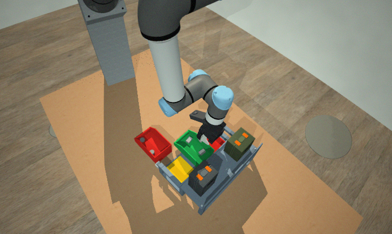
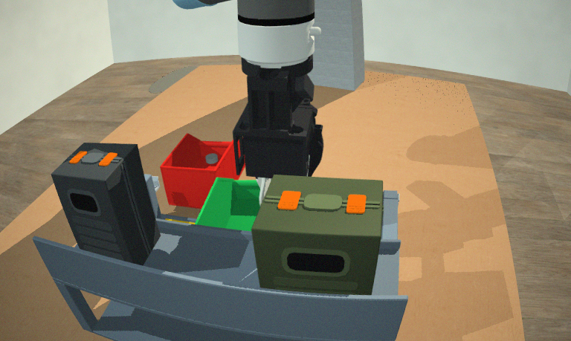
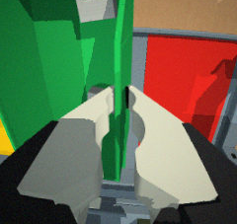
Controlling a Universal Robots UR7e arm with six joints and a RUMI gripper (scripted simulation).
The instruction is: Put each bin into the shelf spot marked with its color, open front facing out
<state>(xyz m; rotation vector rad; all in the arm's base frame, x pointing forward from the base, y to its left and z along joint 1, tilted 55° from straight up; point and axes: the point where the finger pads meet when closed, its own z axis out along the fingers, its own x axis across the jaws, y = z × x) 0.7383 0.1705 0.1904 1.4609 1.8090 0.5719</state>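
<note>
The green bin (image 1: 189, 148) (image 2: 229, 207) (image 3: 49, 86) sits tilted over the grey shelf (image 1: 231, 167) (image 2: 210, 295), between the yellow mark (image 1: 179, 167) and the red mark (image 1: 217, 143) (image 3: 183, 76). My gripper (image 1: 203, 139) (image 2: 262, 183) (image 3: 121, 87) is shut on the bin's thin side wall, one finger inside and one outside. Grey parts (image 1: 188, 139) (image 3: 94, 9) lie in the green bin. The red bin (image 1: 153, 145) (image 2: 189, 177) stands on the table left of the shelf, with a grey part (image 2: 210, 157) in it.
An olive box (image 1: 239, 143) (image 2: 320, 236) and a dark grey box (image 1: 202, 176) (image 2: 105, 203), both with orange latches, stand on the shelf's top board. The olive box is close beside my gripper. The robot's grey pedestal (image 1: 109, 47) stands at the back of the table.
</note>
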